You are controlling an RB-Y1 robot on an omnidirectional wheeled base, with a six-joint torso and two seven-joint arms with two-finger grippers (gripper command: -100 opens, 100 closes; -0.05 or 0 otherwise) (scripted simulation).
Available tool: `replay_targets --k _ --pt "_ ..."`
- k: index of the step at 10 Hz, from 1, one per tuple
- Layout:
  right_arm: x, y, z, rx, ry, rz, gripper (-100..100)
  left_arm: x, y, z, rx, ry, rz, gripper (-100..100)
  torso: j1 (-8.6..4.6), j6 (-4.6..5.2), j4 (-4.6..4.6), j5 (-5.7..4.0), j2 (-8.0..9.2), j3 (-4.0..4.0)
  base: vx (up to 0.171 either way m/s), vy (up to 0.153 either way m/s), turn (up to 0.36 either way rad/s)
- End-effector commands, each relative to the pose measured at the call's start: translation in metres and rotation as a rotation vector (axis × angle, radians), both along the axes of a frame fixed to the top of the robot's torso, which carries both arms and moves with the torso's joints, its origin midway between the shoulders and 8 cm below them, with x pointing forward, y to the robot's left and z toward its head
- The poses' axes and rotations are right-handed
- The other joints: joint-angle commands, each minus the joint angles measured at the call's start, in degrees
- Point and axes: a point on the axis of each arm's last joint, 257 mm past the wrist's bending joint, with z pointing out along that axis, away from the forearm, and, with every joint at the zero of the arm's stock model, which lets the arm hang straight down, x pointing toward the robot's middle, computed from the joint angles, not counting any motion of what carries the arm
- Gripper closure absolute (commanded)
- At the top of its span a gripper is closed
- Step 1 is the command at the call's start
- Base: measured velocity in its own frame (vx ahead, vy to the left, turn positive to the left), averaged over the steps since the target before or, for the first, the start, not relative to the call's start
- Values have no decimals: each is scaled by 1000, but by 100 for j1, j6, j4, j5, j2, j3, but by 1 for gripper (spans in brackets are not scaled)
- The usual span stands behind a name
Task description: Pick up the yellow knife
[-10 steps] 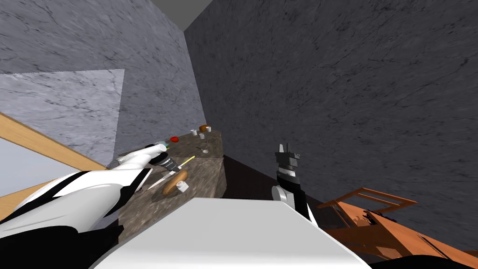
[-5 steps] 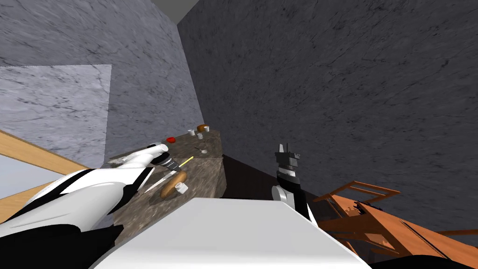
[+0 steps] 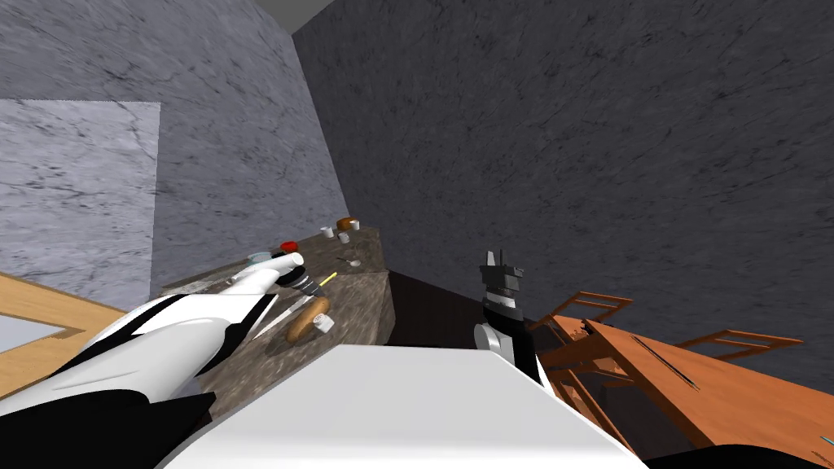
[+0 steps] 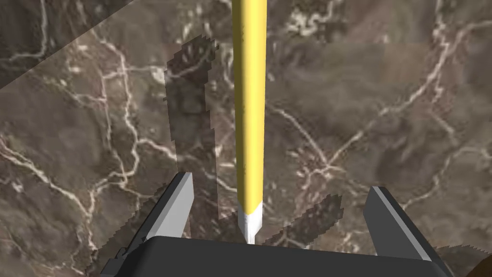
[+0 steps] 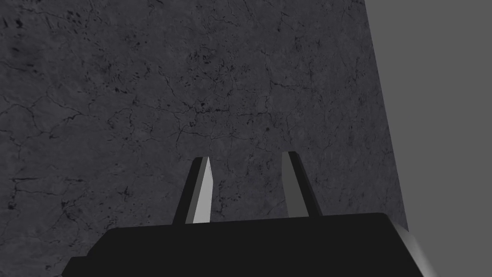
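The yellow knife (image 3: 327, 279) lies on the brown marbled counter (image 3: 358, 305), its yellow handle (image 4: 250, 106) pointing away from my left hand. My left gripper (image 4: 281, 192) hangs low over it, open. The handle runs between the two fingers (image 4: 180, 202) without touching either, nearer one of them. The short white end (image 4: 250, 222) of the handle sits just in front of the gripper's body. In the head view the left gripper (image 3: 308, 287) is at the near end of the handle. My right gripper (image 3: 495, 265) is raised beside the counter, a narrow gap between its fingers (image 5: 202, 187) and nothing in it.
Beside my left hand lie a brown loaf (image 3: 305, 319) and a white cup (image 3: 324, 324). Further back are a spoon (image 3: 352, 262), a red thing (image 3: 288, 246) and small cups (image 3: 327, 231). A wooden table (image 3: 692, 391) and chair (image 3: 582, 313) stand at the right.
My head view has swung, bringing more of the wooden table and chair in at the right. My left hand has crept a little further along the knife's handle. The right arm is unchanged.
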Motion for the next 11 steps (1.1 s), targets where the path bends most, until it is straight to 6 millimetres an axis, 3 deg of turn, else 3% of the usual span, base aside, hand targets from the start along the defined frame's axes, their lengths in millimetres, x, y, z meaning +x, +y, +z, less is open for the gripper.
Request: replay_targets --k 1,2,3,7,8,9,11 --pt "0 0 0 0 0 0 0 5 -6 -3 -1 -1 18 -100 0 0 0 0 0 0 -54 47 -133" --pt "0 0 0 0 0 0 0 2 -4 -3 -1 -1 10 -100 -6 -1 -2 -1 -9 -5 -22 15 -34" --pt "0 0 0 0 0 0 0 3 -4 -3 -1 -1 13 100 -16 -4 -4 -4 -20 -11 0 0 0" --pt "0 0 0 0 0 0 0 3 -3 -2 1 -1 10 100 -23 -7 -10 2 -35 -21 -1 0 -3" --pt "0 0 0 0 0 0 0 3 -3 -2 1 -1 10 0 -22 -6 -10 2 -36 -22 0 0 0" --pt "0 0 0 0 0 0 0 2 -2 -1 -1 -1 9 100 -22 -5 -10 2 -36 -22 22 -28 140" --pt "0 0 0 0 0 0 0 -3 4 4 -1 0 -10 100 -35 -11 -12 -2 -45 -27 44 -47 150"
